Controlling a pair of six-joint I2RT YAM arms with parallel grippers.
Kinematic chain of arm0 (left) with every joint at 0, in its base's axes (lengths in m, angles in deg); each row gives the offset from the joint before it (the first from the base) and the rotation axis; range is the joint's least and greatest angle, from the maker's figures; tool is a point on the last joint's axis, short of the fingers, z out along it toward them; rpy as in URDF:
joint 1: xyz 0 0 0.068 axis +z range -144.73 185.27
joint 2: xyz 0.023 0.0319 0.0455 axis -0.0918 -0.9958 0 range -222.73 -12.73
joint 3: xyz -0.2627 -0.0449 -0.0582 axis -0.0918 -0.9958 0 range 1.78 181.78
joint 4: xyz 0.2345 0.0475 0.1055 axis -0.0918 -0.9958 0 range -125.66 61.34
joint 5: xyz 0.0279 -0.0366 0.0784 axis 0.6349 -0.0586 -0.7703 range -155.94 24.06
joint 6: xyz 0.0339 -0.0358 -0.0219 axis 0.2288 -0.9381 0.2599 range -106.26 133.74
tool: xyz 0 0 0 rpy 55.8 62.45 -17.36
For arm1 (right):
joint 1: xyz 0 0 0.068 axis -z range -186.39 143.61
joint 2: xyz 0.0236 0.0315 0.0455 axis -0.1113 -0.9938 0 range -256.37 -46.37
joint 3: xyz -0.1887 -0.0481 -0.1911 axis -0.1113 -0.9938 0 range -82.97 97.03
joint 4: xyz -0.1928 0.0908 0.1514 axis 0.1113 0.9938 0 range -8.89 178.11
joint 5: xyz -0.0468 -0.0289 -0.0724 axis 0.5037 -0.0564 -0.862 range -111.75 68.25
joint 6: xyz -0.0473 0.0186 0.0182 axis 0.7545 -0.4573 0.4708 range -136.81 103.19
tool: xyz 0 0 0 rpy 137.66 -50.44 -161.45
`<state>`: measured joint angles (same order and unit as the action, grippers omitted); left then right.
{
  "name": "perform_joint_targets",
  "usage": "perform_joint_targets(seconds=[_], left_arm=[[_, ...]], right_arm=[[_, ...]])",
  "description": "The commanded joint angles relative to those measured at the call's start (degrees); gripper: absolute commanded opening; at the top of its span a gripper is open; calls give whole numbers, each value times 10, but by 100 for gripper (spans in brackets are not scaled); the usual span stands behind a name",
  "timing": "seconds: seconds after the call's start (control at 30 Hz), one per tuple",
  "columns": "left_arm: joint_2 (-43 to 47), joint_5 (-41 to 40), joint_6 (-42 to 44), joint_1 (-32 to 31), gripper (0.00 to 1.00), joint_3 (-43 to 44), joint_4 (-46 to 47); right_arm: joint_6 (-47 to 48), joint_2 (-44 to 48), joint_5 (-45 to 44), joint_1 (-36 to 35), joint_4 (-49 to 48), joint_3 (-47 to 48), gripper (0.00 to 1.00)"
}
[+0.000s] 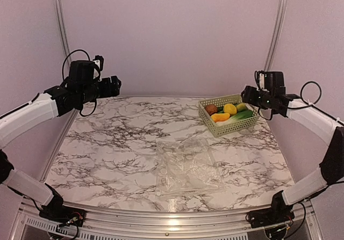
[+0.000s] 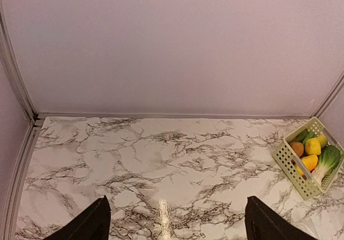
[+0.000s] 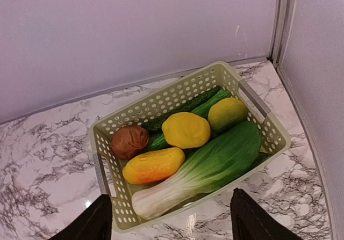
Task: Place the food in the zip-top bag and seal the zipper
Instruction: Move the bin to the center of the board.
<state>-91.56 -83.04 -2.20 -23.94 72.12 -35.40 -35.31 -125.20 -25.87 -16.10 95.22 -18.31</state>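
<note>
The clear zip-top bag (image 1: 185,166) lies flat on the marble table at front centre; its zipper is too faint to make out. The food sits in a pale green basket (image 3: 161,103): bok choy (image 3: 207,167), orange piece (image 3: 153,165), lemon (image 3: 186,130), a second yellow piece (image 3: 228,114), brown round item (image 3: 129,141) and cucumber (image 3: 188,106). My right gripper (image 3: 171,224) is open and empty, raised well above the basket's right end. My left gripper (image 2: 176,224) is open and empty, high over the table's left back.
The basket also shows at the table's back right in the top view (image 1: 228,114) and at the far right of the left wrist view (image 2: 309,157). Pale walls with metal corner posts (image 1: 60,20) close the back and sides.
</note>
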Motion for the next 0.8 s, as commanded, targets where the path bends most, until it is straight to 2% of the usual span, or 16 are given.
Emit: perform_joint_targets(seconds=[0.0,0.03,0.1,0.4,0.63,0.77], left_arm=[[-15,77,-1,-39,88,-26,-57],[-22,93,-1,-48,87,-27,-66],[-38,127,-4,-65,85,-27,-85],[-110,199,-19,-126,82,-15,-148],[-126,218,-36,-136,82,-12,-182],[-107,220,-42,-137,82,-29,-184]], right_arm=[[18,-29,43,-17,23,21,80],[30,-37,64,-19,19,25,84],[48,-62,99,-22,21,43,81],[116,-273,111,-92,150,259,48],[148,-427,57,-157,249,428,41],[144,-469,55,-162,276,467,41]])
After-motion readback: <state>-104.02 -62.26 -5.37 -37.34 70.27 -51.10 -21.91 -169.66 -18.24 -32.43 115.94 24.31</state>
